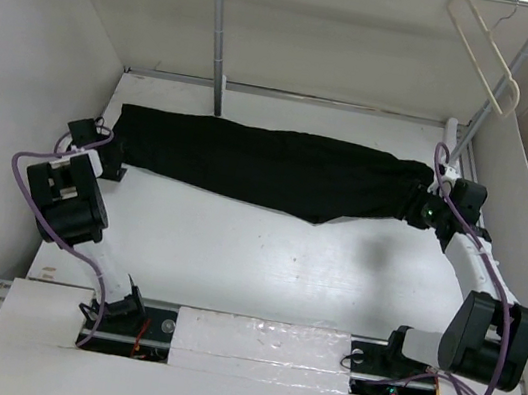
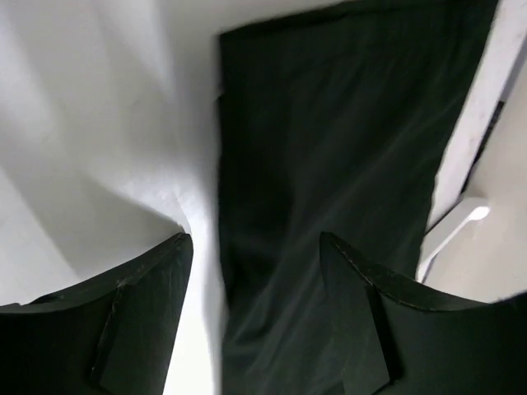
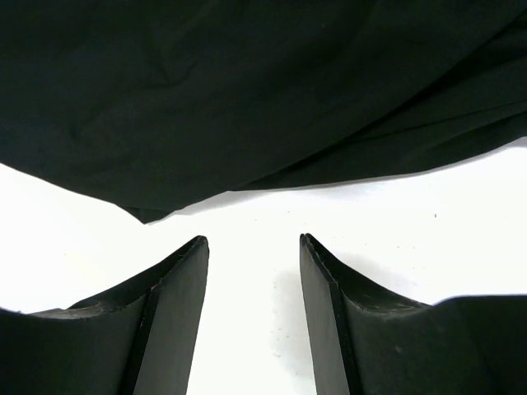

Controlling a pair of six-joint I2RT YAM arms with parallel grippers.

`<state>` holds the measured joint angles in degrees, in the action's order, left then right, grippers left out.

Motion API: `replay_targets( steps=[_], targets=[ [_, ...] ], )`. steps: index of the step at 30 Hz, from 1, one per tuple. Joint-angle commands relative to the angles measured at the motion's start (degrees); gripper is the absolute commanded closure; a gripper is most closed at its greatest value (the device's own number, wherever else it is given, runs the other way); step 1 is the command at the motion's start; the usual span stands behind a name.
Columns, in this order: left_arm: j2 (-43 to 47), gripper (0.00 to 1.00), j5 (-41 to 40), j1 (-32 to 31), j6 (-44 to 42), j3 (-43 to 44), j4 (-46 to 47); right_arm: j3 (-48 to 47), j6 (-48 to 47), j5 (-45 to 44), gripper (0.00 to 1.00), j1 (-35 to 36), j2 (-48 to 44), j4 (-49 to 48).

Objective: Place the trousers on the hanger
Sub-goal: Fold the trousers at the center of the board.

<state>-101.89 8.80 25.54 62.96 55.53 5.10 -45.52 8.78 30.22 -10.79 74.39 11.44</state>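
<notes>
– Across the far half of the white desk point(image 1: 264, 258) lies the pair of plain black soft-cloth trousers point(image 1: 269, 168), stretched flat from left to right in one long band.

– And the thin cream triangular hanger point(image 1: 485, 57)?

– Up at the far right corner. It hangs tilted from the top bar of the white metal rack point(image 1: 220, 38), well apart from the trousers.

– Where is the left hand point(image 1: 107, 156)?

– At the left end of the trousers. From its wrist camera the two dark fingers point(image 2: 140, 321) are spread wide. The edge of the black cloth runs under the gap between them, with bare desk to one side and trousers to the other. Nothing is pinched.

– And the right hand point(image 1: 422, 206)?

– At the right end of the trousers, low over the desk. Its wrist view shows the fingers point(image 3: 165, 321) standing well apart with only bare white desk between them. The dark hem lies just beyond the tips. That hand holds nothing either.

– So both hands are at the ends of the cloth?

– Yes, one at each end, both spread, and the trousers lie loose on the desk.
</notes>
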Motion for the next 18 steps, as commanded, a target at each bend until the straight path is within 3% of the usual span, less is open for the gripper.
replay_targets(
  steps=[1, 3, 7, 9, 10, 12, 13, 15, 18],
  targets=[
    [-3.5, 0.40, -0.7, -0.7, 0.8, 3.3, 0.0, -0.7, -1.1, -0.5, 0.46, 0.7, 0.1, -0.4],
    [-4.2, 0.47, -2.6, -1.5, 0.7, 6.1, -4.6, -1.0, -1.1, -1.4, 0.46, 0.7, 0.3, 0.0],
    [-6.8, 0.51, -8.2, -2.2, -0.7, 10.6, -11.0, -1.5, 0.4, -2.4, 0.45, 0.7, 1.2, -1.0],
    [-7.8, 0.53, -8.2, -2.7, -1.3, 13.1, -13.3, -1.9, 1.4, -1.8, 0.35, 0.2, 2.6, -1.2],
    [-8.6, 0.60, -8.2, -2.7, -1.3, 13.5, -13.5, -1.9, 1.8, -1.6, 0.33, -0.6, 4.5, -1.4],
    [-8.7, 0.88, -10.1, -2.7, -1.9, 13.9, -13.5, -0.6, 5.7, -1.4, 0.28, -3.5, 7.6, -4.1],
    [-8.7, 0.88, -10.1, -2.7, -2.1, 13.9, -13.5, -0.5, 5.7, -1.4, 0.28, -3.5, 7.6, -4.1],
    [-8.6, 1.00, -10.5, -2.7, -2.6, 13.6, -13.5, 1.0, 8.1, -1.3, 0.22, -6.0, 9.7, -8.0],
    [-8.4, 1.00, -11.0, -2.7, -4.4, 13.9, -14.4, 0.2, 10.8, -3.7, 0.17, -7.7, 12.8, -10.7]
  ],
)
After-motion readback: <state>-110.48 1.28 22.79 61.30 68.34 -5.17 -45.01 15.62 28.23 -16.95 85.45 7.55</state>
